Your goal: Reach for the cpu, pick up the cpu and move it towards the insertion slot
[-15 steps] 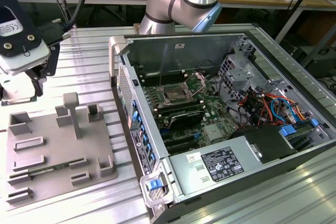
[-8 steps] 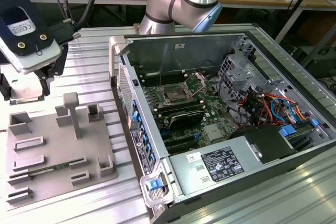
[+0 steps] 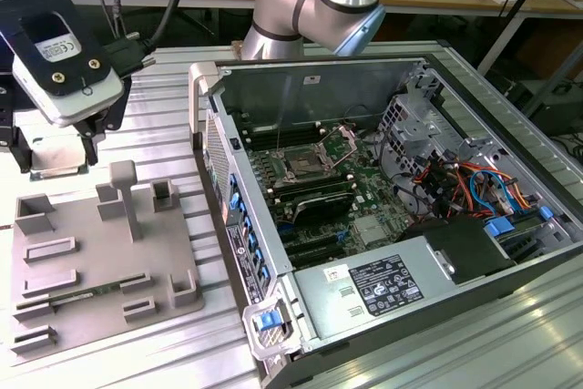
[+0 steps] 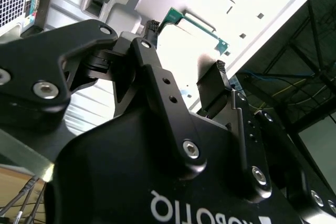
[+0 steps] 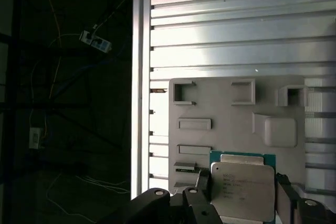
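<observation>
**Cpu gripped beside the grey tray**

The fingers [image 5: 201, 190] are clamped on opposite edges of the cpu [image 5: 242, 188], its silvery top showing. The gripper [image 3: 55, 163] holds it near the grey tray [image 3: 100, 252] on the table [image 3: 164, 97], well apart from the insertion slot [image 3: 301, 168] inside the open computer case [image 3: 310, 88].

Bright glare, perhaps overhead; backgrounds dark.

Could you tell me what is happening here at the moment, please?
The arm's claw grips the cpu by two opposite edges, over one end of the grey tray. The insertion slot sits inside the open computer case toward the exterior view's right, well away from the chip.
</observation>
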Tool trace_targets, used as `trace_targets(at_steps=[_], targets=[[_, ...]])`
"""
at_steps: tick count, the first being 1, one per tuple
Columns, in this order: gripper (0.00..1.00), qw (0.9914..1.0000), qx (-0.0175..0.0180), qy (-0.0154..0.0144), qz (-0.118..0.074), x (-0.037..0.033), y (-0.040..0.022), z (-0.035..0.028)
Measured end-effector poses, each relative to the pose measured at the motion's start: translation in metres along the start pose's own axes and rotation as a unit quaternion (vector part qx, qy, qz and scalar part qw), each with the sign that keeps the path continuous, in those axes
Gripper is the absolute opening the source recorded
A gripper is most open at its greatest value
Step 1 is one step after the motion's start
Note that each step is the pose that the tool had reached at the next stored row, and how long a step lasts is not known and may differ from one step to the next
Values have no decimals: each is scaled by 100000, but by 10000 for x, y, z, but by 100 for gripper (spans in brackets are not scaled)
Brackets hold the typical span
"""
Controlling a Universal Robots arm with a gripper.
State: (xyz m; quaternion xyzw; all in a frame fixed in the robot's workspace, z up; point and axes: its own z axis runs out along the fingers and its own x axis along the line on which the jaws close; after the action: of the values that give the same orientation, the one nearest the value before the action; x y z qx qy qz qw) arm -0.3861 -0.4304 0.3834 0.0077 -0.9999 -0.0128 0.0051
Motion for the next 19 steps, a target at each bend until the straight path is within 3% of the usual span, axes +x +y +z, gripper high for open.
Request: trace_targets(at_steps=[19], targets=[[55, 100000, 29, -1, 2, -148, -2, 1]])
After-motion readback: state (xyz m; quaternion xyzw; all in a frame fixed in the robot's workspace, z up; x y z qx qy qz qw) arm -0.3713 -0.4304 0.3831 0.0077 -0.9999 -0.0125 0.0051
